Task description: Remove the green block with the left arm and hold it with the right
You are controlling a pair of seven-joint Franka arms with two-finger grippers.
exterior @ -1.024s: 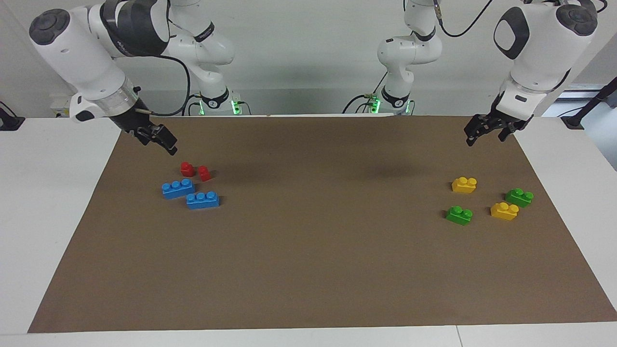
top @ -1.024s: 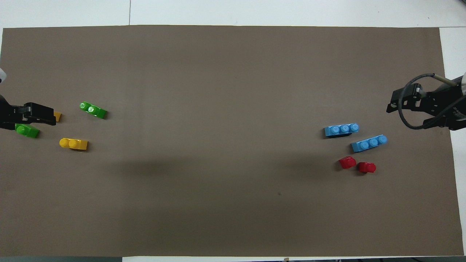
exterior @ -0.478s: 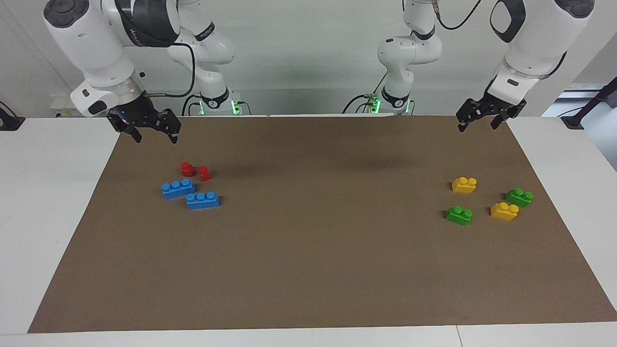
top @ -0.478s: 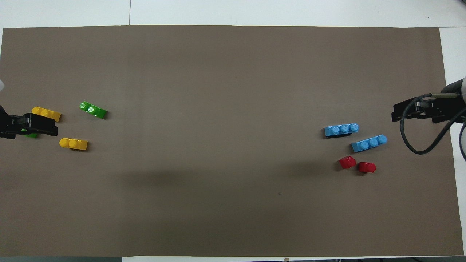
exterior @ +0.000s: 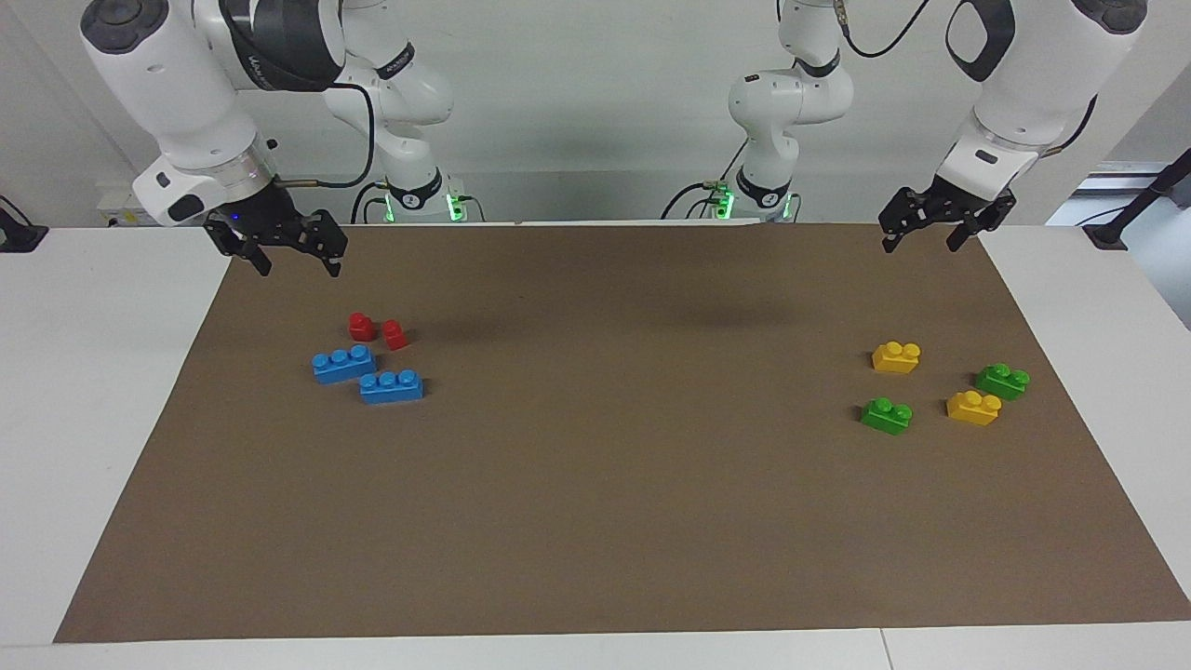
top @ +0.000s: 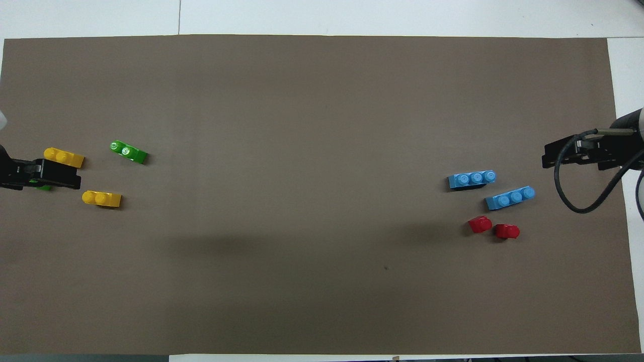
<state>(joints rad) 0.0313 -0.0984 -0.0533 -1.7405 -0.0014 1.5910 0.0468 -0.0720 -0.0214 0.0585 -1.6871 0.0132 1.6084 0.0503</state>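
Note:
Two green blocks lie on the brown mat at the left arm's end. One green block (exterior: 886, 415) (top: 128, 151) is farther from the robots. The other green block (exterior: 1002, 380) lies nearer the mat's side edge; in the overhead view only a sliver of it (top: 43, 187) shows beside the gripper. My left gripper (exterior: 920, 242) (top: 55, 174) is open and empty, raised over the mat near the green blocks. My right gripper (exterior: 296, 263) (top: 578, 153) is open and empty, raised over the mat near the red blocks.
Two yellow two-stud bricks (exterior: 896, 356) (exterior: 973, 407) lie among the green blocks. Two blue three-stud bricks (exterior: 343, 363) (exterior: 392, 385) and two small red blocks (exterior: 362, 326) (exterior: 395, 334) lie at the right arm's end. The brown mat (exterior: 595, 521) covers a white table.
Over the last second both grippers rose a little and turned to point down, the right one from a tilt. In the last half second they hardly moved. No block has moved.

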